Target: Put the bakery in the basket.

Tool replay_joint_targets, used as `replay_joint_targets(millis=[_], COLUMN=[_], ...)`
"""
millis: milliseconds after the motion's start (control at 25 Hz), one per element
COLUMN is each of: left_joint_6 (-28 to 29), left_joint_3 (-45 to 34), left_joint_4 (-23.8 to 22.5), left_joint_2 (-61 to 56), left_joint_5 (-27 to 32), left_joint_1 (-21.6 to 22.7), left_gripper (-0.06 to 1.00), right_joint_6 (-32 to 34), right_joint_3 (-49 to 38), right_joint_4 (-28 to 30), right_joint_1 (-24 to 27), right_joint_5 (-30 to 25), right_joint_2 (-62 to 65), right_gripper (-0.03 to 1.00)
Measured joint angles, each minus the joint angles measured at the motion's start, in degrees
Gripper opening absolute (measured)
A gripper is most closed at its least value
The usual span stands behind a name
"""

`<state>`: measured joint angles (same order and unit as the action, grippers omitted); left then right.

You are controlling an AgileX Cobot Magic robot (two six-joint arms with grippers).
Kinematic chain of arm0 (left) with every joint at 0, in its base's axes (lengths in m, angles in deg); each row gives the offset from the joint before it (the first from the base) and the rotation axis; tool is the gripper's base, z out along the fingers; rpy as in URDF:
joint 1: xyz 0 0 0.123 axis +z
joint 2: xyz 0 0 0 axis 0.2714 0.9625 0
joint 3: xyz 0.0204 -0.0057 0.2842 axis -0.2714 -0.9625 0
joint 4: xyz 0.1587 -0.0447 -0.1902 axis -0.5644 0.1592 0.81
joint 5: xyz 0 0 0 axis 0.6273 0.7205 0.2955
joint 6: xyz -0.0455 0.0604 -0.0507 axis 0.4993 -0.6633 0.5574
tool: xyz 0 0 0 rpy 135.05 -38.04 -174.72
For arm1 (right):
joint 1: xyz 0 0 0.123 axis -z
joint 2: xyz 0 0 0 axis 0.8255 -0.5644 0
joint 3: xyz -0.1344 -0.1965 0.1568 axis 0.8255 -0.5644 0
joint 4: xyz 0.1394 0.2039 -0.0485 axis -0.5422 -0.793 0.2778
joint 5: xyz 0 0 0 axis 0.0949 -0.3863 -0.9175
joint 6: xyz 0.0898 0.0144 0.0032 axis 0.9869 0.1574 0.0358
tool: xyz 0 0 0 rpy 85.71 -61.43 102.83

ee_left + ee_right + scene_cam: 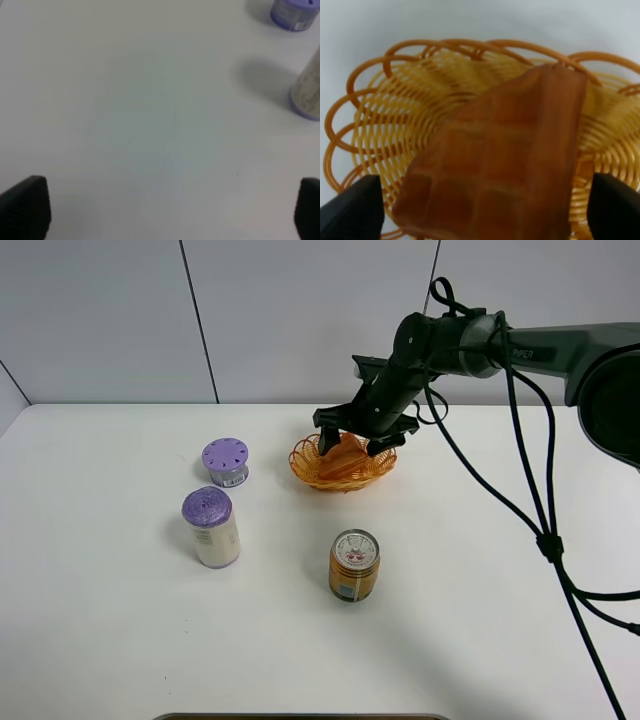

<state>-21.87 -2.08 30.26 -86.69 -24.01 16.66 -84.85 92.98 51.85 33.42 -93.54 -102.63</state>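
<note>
The bakery, an orange-brown waffle wedge (345,455), lies tilted inside the woven orange-yellow basket (305,468) at the middle back of the table. My right gripper (354,445) hangs just over the basket with its fingers spread to either side of the waffle. In the right wrist view the waffle (495,165) fills the gap between the two fingertips, and the basket's looped rim (370,100) curves around it. My left gripper (165,210) is open and empty over bare white table. It is out of the exterior view.
An orange-labelled drink can (354,564) stands in front of the basket. A purple-capped white bottle (211,527) and a small purple-lidded cup (226,461) stand to the left; both also show in the left wrist view, bottle (307,90) and cup (295,12). Black cables (545,540) hang from the right arm.
</note>
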Motion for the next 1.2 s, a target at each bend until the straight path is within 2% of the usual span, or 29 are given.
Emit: replay_joint_targets(millis=[320, 520, 760, 1080, 1200], left_joint_6=[0.0, 0.0, 0.0, 0.0, 0.0], left_joint_3=[0.0, 0.0, 0.0, 0.0, 0.0], left_joint_4=[0.0, 0.0, 0.0, 0.0, 0.0], left_joint_2=[0.0, 0.0, 0.0, 0.0, 0.0], left_joint_5=[0.0, 0.0, 0.0, 0.0, 0.0], left_joint_1=[0.0, 0.0, 0.0, 0.0, 0.0], left_gripper=[0.99, 0.99, 0.99, 0.99, 0.99], right_joint_6=[0.0, 1.0, 3.7, 5.8, 6.2], right_joint_3=[0.0, 0.0, 0.1, 0.2, 0.2], right_joint_4=[0.0, 0.5, 6.2, 14.0, 16.9], right_joint_1=[0.0, 0.0, 0.0, 0.0, 0.0], right_joint_5=[-2.5, -5.8, -11.5, -23.3, -25.1], right_joint_2=[1.4, 5.5, 11.5, 19.1, 22.4], right_gripper=[0.80, 0.80, 0.80, 0.80, 0.80])
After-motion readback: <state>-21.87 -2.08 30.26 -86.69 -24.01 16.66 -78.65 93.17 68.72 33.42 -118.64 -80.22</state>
